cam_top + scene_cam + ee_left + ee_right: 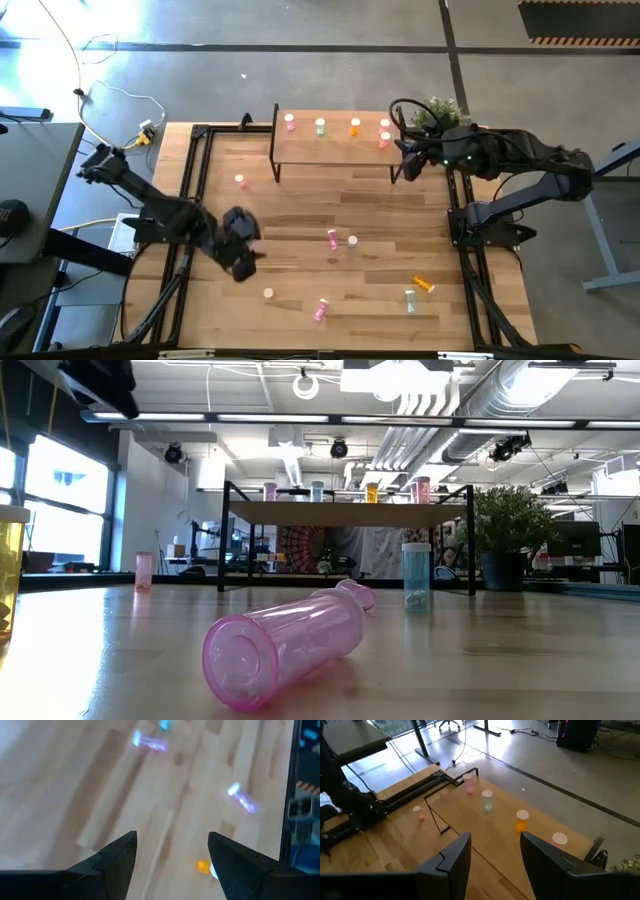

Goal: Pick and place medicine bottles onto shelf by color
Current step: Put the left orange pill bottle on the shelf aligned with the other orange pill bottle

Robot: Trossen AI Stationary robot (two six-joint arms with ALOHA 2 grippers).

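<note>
The shelf (335, 148) stands at the table's far middle with several bottles upright on it in a row: pink (290, 122), green (320, 126), orange (354, 126) and two more at the right end (384, 133). On the tabletop, a pink bottle (332, 238) lies on its side at the centre. Orange (424, 285), green (410, 300) and pink (321, 309) ones are near the front right, and a salmon one (240, 180) stands at the left. My left gripper (245, 258) hangs open over the front left. My right gripper (405, 160) is open above the shelf's right end, with nothing between its fingers (492, 855).
A potted plant (440, 112) stands at the far right corner behind my right arm. A small capped bottle (268, 293) sits near the front, and a white-capped light-blue bottle stands beside the centre pink bottle. Bare wood lies between the shelf and the centre bottles.
</note>
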